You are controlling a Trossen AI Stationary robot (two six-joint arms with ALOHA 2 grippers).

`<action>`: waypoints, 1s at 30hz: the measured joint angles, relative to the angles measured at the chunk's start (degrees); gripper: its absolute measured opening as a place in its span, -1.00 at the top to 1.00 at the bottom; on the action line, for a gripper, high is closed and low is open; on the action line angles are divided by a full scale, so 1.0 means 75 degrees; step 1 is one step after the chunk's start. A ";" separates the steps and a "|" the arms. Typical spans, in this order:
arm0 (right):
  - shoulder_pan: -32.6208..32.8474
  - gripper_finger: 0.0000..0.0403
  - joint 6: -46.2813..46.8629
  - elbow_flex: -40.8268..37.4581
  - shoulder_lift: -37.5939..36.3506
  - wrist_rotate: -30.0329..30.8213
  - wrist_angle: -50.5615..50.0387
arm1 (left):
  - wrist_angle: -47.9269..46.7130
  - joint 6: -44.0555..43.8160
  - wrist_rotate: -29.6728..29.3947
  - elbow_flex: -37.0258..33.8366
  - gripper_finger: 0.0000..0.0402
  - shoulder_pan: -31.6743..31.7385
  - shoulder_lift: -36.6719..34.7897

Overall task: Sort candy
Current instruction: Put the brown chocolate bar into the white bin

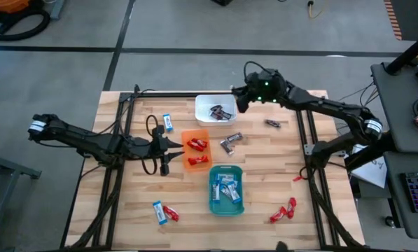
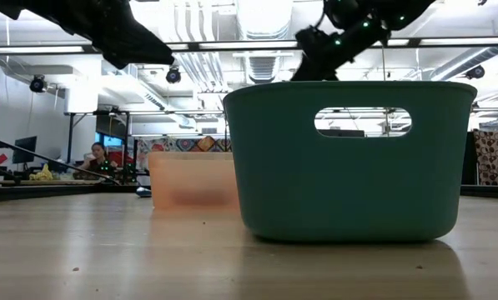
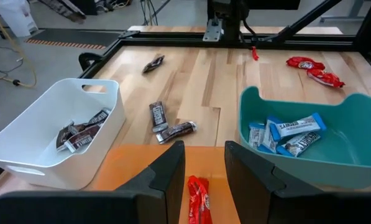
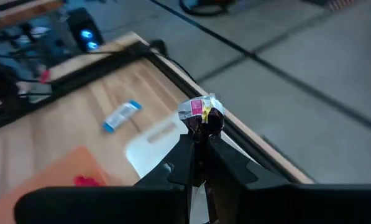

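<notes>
My right gripper (image 4: 201,142) hovers over the right rim of the white tray (image 1: 216,108) and is shut on a dark brown and silver candy (image 4: 201,112). My left gripper (image 3: 205,155) is open at the left edge of the orange tray (image 1: 196,149). Its fingers are held high above the table, just left of the red candies (image 3: 197,194) lying in that tray, without touching them. The white tray holds dark candies (image 3: 79,132), and the teal tray (image 1: 226,189) holds blue-and-white ones (image 3: 291,134). My right gripper pinches the dark candy by one end of its wrapper (image 4: 202,127) between the two fingertips. The rest of the wrapper sticks out past the fingertips. The candy is lifted clear, above the white tray's rim.
Loose candies lie on the wooden table: a blue one (image 1: 168,122) left of the white tray, dark ones (image 1: 231,142) (image 1: 272,123) right of the orange tray, a blue and a red one (image 1: 163,212) near the front left, and red ones (image 1: 283,210) at front right. A black frame (image 1: 307,150) borders the table.
</notes>
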 joint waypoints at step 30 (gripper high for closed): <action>0.0432 0.52 -0.0187 -0.0012 0.2305 0.0090 0.1765 | -0.0402 -0.0596 0.0003 0.0006 0.51 0.0000 -0.0006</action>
